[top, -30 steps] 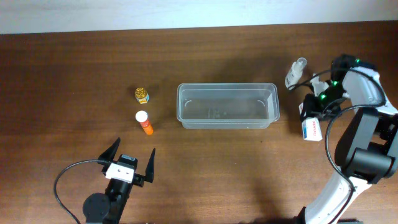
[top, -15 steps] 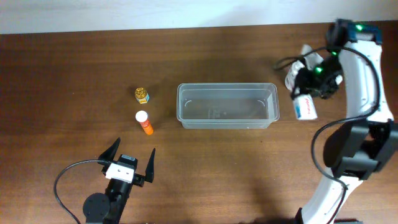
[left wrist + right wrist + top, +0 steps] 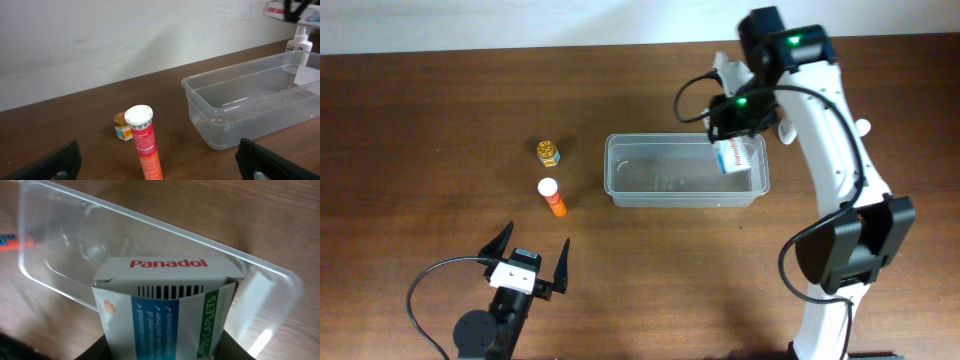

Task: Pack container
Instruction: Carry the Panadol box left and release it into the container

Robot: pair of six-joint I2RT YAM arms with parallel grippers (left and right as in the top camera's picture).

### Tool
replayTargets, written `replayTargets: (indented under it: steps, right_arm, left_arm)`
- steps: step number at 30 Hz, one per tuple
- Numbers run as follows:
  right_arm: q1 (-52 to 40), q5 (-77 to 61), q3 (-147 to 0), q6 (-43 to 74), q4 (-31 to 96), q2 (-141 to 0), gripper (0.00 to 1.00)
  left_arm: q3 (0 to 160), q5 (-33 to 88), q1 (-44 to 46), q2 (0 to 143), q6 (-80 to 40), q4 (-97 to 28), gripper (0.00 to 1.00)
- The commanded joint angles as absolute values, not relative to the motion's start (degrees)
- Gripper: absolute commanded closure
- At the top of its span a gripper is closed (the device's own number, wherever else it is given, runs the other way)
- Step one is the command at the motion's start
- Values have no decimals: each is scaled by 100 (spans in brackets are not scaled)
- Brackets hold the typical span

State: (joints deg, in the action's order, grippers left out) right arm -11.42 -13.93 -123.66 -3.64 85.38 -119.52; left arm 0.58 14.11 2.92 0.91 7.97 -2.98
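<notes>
The right claw (image 3: 731,137) is closed tight on a white Panadol box (image 3: 735,158), up over the right end of the clear container (image 3: 686,197). The container sits in the middle of the brown worktop (image 3: 420,150). The left claw (image 3: 531,252) is wide open and holds nothing.

Seemingly a robot lab: wooden table (image 3: 420,120), bare white wall (image 3: 100,30).
</notes>
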Motion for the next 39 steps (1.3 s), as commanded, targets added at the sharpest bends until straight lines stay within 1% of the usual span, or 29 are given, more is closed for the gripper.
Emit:
replayTargets:
  steps: [1, 7, 14, 18, 26, 39]
  right_arm:
    - [-1562, -939, -12436, 666, 8333, -11845, 58]
    - [-2171, -180, -12125, 1481, 7854, -11861, 57]
    - [-2582, -27, -11520, 1999, 7046, -11861, 58]
    - [-2598, -14, -11107, 2200, 6661, -11867, 57]
    - [-2587, -12, -10412, 2200, 6222, -11874, 58]
    - [-2587, 78, -10274, 2303, 6055, -11876, 57]
  left_arm:
    - [51, 1372, 261, 78, 869, -349, 1]
    - [51, 1372, 261, 78, 869, -349, 1]
    - [51, 1372, 261, 78, 869, -349, 1]
    - [51, 1372, 261, 78, 869, -349, 1]
    - [51, 1372, 261, 78, 869, -349, 1]
    - [51, 1372, 261, 78, 869, -349, 1]
